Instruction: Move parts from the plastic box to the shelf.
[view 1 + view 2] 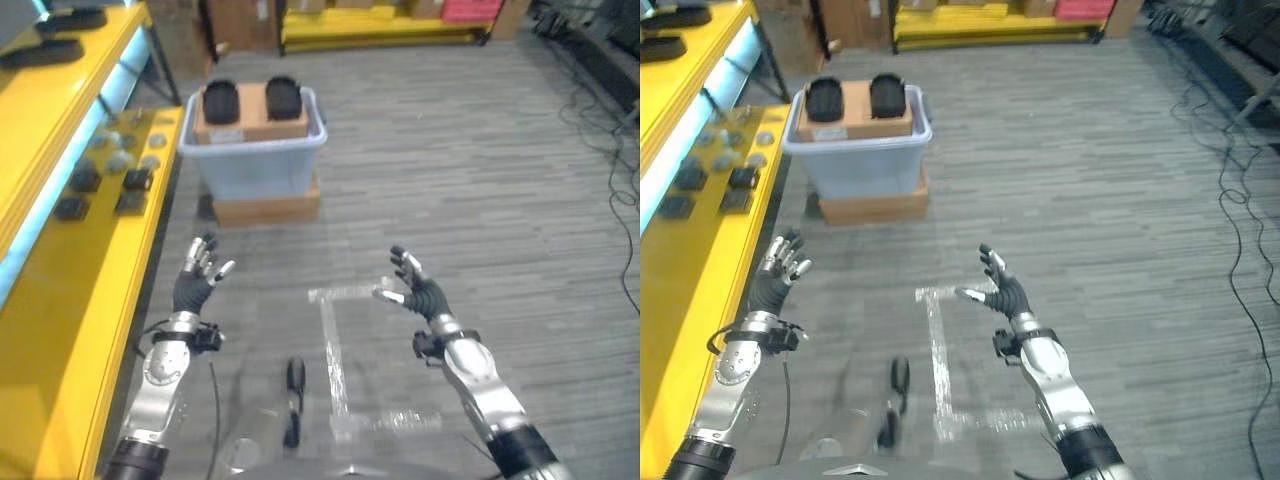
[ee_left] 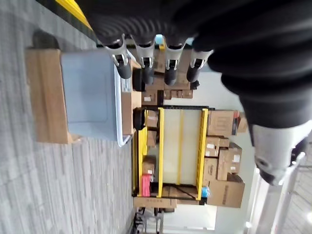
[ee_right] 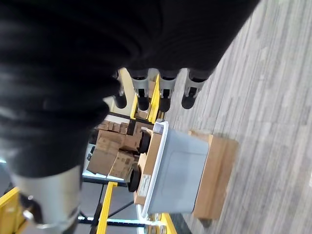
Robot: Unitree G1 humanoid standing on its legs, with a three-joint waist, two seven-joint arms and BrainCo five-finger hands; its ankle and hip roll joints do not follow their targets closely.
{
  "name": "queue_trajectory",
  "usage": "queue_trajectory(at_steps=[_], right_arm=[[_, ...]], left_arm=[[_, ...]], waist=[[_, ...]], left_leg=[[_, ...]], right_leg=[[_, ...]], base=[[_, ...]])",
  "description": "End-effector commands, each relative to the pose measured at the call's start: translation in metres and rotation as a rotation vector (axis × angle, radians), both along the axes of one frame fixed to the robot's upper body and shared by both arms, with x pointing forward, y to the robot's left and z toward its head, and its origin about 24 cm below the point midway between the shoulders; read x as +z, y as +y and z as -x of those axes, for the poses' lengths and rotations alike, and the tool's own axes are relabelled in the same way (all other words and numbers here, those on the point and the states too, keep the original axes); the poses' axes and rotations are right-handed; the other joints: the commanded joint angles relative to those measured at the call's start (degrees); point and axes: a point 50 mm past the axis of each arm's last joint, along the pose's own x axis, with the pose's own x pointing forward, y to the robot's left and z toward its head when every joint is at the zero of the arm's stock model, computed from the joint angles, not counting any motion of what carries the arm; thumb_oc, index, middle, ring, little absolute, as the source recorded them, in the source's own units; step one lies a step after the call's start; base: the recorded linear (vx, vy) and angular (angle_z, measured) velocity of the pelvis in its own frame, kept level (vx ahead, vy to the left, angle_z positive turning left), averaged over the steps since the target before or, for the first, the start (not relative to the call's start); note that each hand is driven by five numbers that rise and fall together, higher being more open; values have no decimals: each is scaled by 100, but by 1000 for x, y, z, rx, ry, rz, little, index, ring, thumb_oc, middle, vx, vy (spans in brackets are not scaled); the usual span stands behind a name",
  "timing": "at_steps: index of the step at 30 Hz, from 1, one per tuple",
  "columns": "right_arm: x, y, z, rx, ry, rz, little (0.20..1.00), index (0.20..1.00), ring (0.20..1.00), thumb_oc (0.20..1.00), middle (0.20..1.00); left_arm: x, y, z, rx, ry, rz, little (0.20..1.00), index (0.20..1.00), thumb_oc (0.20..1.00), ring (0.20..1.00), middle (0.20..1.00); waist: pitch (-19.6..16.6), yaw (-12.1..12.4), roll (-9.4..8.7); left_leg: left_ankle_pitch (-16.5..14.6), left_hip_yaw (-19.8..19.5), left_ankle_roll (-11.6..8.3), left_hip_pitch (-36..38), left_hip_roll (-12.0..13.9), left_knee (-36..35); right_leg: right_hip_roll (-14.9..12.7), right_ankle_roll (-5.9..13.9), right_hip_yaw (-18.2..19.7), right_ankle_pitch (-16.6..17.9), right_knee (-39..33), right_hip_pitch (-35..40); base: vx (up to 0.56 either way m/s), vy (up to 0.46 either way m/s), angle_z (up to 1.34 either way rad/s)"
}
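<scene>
**Both hands empty, parts in the box and on the shelf**

One pale blue plastic box (image 1: 252, 150) stands on the grey floor at about 12 o'clock from the robot, resting on one flat cardboard carton (image 1: 266, 208). A second brown carton (image 1: 252, 118) lies inside the box, and two black parts (image 1: 219, 101) sit on top of it side by side, touching neither hand. A white label on the front of that inner carton is too small to read.

The yellow shelf (image 1: 75, 330) runs along the 9 to 10 o'clock side. Roughly four more dark parts (image 1: 132, 178) lie on its lower level, with several small grey round pieces (image 1: 118, 160) just beyond them (their exact number is hard to make out). The shelf's upper level is cut off at the edge.

The left hand (image 1: 196, 275) is raised at 10 o'clock, beside the shelf, fingers straight and spread, holding nothing. The right hand (image 1: 413, 288) hovers at 1 o'clock, fingers loosely extended, also empty. Pale tape lines (image 1: 332, 352) mark the floor between the hands. At far 12 o'clock a yellow rack (image 2: 170, 146) holds many stacked cardboard boxes.
</scene>
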Motion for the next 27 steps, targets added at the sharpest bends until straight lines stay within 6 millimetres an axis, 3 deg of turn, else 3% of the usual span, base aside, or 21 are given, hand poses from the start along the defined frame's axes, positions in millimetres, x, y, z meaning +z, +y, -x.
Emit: queue_trajectory(at_steps=[1, 2, 3, 5, 7, 9, 10, 11, 13, 15, 19, 21, 22, 23, 25, 27], right_arm=[[28, 8, -12, 53, -138, 16, 1000, 1000, 1000, 1000, 1000], [31, 10, -13, 66, -149, 10, 1000, 1000, 1000, 1000, 1000], [31, 11, -13, 72, -151, 9, 1000, 1000, 1000, 1000, 1000], [32, 14, -14, 74, -156, 5, 1000, 1000, 1000, 1000, 1000], [34, 13, -12, 80, -157, -5, 1000, 1000, 1000, 1000, 1000], [34, 11, -12, 72, -157, -11, 1000, 1000, 1000, 1000, 1000], [34, 11, -12, 72, -155, -11, 1000, 1000, 1000, 1000, 1000], [33, 9, -12, 66, -152, -9, 1000, 1000, 1000, 1000, 1000], [30, 8, -12, 57, -139, -3, 1000, 1000, 1000, 1000, 1000], [28, 5, -11, 49, -127, 2, 1000, 1000, 1000, 1000, 1000], [26, -2, -7, 39, -117, 10, 1000, 1000, 1000, 1000, 1000], [26, -2, -7, 39, -117, 10, 1000, 1000, 1000, 1000, 1000], [30, -5, -10, 46, -133, 0, 1000, 1000, 1000, 1000, 1000], [30, -5, -10, 46, -133, 0, 1000, 1000, 1000, 1000, 1000], [36, -11, -11, 35, -143, -8, 1000, 1000, 1000, 1000, 1000], [35, -15, -11, 22, -133, 19, 1000, 1000, 1000, 1000, 1000]], left_arm=[[38, 1, -9, -39, -177, -80, 1000, 1000, 1000, 1000, 1000], [40, 1, -10, -41, -184, -82, 1000, 1000, 1000, 1000, 1000], [42, 1, -11, -44, -187, -86, 1000, 1000, 1000, 1000, 1000], [44, 5, -13, -30, -195, -116, 1000, 1000, 1000, 1000, 1000], [46, 8, -12, -18, -205, -116, 1000, 1000, 1000, 1000, 1000], [45, 11, -10, -4, -201, -106, 1000, 1000, 1000, 1000, 1000], [45, 11, -9, -4, -200, -106, 1000, 1000, 1000, 1000, 1000], [44, 11, -9, -1, -195, -106, 1000, 1000, 1000, 1000, 1000], [39, 11, -9, 20, -182, -104, 1000, 1000, 1000, 1000, 1000], [39, 6, -13, 11, -191, -101, 1000, 1000, 1000, 1000, 1000], [31, 0, -11, -10, -160, -74, 1000, 1000, 1000, 1000, 1000], [31, 0, -11, -10, -160, -73, 1000, 1000, 1000, 1000, 1000], [25, 0, -9, -11, -131, -45, 1000, 1000, 1000, 1000, 1000], [25, 0, -9, -11, -131, -45, 1000, 1000, 1000, 1000, 1000], [25, 5, -5, 0, -128, -27, 1000, 1000, 1000, 1000, 1000], [24, 6, -5, 11, -125, -16, 1000, 1000, 1000, 1000, 1000]], waist=[[-21, 141, -243], [94, 62, -186], [180, -5, -97], [267, -63, 76], [302, -159, 97], [310, -197, 60], [311, -219, 79], [310, -246, 53], [317, -393, -16], [311, -529, -118], [117, -527, -141], [120, -546, -134], [143, -513, -22], [143, -513, -22], [270, -421, -5], [345, -338, -90]], left_leg=[[-472, -420, -803, 781, 326, -204], [-527, -480, -700, 923, 330, -192], [-615, -559, -639, 1091, 373, -206], [-779, -625, -588, 1431, 495, -289], [-920, -725, -613, 1714, 507, -354], [-1127, -773, -672, 1946, 506, -393], [-1149, -797, -683, 1975, 535, -401], [-1253, -838, -727, 2101, 535, -423], [-1482, -1049, -803, 2512, 536, -535], [-1652, -1325, -889, 2693, 519, -525], [-1885, -1603, -1032, 2761, 616, 177], [-1910, -1621, -1034, 2743, 619, 219], [-1324, -1521, -1434, 2203, 667, 1878], [-1324, -1521, -1434, 2203, 667, 1878], [-848, -1368, -1612, 1450, 485, 3522], [-938, -1085, -1543, 993, 494, 3704]], right_leg=[[-1499, 680, 183, 1062, 1888, -1137], [-1483, 741, 247, 1589, 2654, -1495], [-1421, 705, 229, 1774, 3226, -1786], [-1580, 599, -86, 1561, 3720, -2343], [-1698, 475, -404, 1203, 3228, -2634], [-1728, 398, -732, 912, 2211, -2760], [-1698, 390, -771, 912, 2141, -2691], [-1636, 386, -900, 893, 1506, -2744], [-1182, 471, -628, 1141, 285, -2946], [-1031, 586, -99, 1456, -227, -3161], [-1068, 368, -52, 1535, -240, -2755], [-1068, 367, -72, 1529, -237, -2747], [-1002, 170, -169, 1331, -271, -2290], [-1002, 170, -169, 1331, -271, -2290], [-982, -20, -198, 1063, -318, -1850], [-1081, -60, -239, 958, -334, -1645]], base=[[419, 305, 4], [250, 199, -14], [262, 175, 7], [373, 138, 80], [400, 36, 57], [344, -63, 30], [314, -87, 39], [362, -93, 41], [554, -122, 40], [519, -150, 65], [409, -199, 104], [235, -128, 67], [326, -174, 45], [409, -198, 38], [308, -135, 41], [310, -121, 24]])
